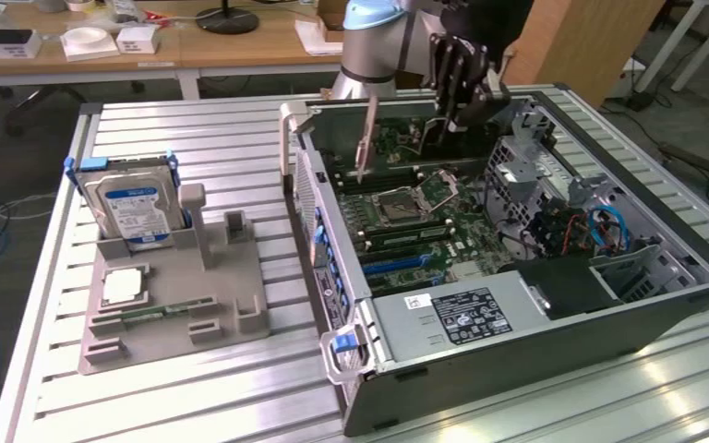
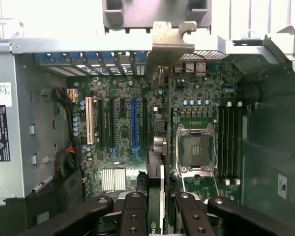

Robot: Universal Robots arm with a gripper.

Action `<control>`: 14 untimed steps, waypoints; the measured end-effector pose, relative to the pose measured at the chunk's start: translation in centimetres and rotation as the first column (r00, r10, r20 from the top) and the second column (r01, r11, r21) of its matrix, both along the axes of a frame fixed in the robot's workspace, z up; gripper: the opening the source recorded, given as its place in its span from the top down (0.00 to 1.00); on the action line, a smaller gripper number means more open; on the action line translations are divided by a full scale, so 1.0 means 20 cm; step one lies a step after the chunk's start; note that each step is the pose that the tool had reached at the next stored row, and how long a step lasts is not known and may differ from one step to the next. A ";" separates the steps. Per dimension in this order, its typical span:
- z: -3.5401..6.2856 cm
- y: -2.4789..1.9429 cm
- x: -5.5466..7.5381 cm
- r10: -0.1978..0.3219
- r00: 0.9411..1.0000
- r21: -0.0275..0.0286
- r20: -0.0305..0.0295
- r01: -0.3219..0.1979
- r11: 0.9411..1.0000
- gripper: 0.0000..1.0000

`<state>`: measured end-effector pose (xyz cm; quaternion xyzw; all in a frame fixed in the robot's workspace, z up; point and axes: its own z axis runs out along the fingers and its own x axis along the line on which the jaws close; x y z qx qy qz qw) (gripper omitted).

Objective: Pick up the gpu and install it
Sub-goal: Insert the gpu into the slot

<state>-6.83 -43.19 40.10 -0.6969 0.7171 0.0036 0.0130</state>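
The gripper [image 2: 160, 216] is clamped on the gpu [image 2: 160, 191], which stands on edge between its fingers [image 2: 135, 214]. The card's silver bracket [image 2: 169, 46] points toward the rear wall of the computer case [image 1: 650, 305]. The pick-up looks done. Beyond the card lies the motherboard [image 2: 123, 147] with its slots [image 2: 134, 123] bare, so seating appears not yet done. Well apart, the parts tray [image 1: 170, 314] holds the hard drive [image 1: 133, 208].
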 end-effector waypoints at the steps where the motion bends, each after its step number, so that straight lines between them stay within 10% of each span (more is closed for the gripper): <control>1: -0.002 0.000 0.00 0.015 1.000 0.000 0.000 -0.015 1.000 0.74; 14: -0.045 0.000 0.11 0.077 0.997 0.000 0.000 -0.077 0.997 0.74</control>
